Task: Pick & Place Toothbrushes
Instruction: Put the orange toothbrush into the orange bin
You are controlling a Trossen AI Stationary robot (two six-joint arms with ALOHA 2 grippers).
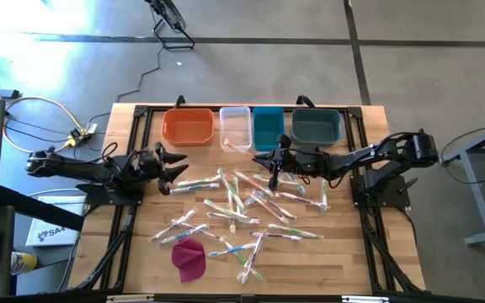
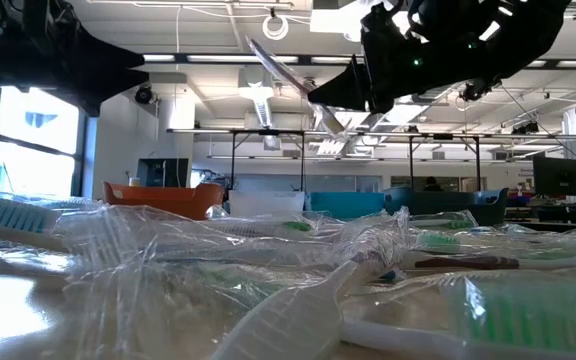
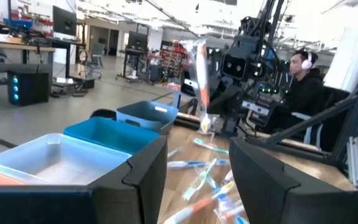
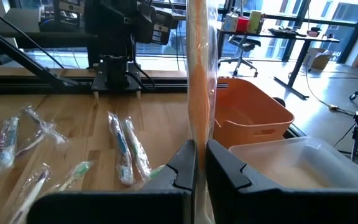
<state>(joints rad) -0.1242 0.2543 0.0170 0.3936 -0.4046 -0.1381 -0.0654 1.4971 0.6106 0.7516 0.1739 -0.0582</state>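
In the high view, the wrapped toothbrushes (image 1: 242, 206) are seen scattered over the middle of the wooden surface (image 1: 343, 252). Four bins are lined along the upper edge: an orange bin (image 1: 187, 126), a clear bin (image 1: 236, 126), a teal bin (image 1: 269, 126) and a grey-blue bin (image 1: 317, 126). A magenta cloth lump (image 1: 189, 257) lies at lower left of the pile. The left hand (image 1: 178, 163) is held at left of centre, its fingers spread and empty. The right hand (image 1: 274, 162) is placed at centre, just below the teal bin.

In the low view, wrapped toothbrushes fill the foreground, and a wrapped toothbrush (image 2: 288, 80) is seen lifted at top centre under the right hand (image 2: 343, 90).

In the left wrist view, the fingers are parted with nothing between them; a seated person (image 3: 306, 84) is visible at right.

In the right wrist view, the fingers are closed on an orange-handled wrapped toothbrush (image 4: 197, 68), held upright at centre.
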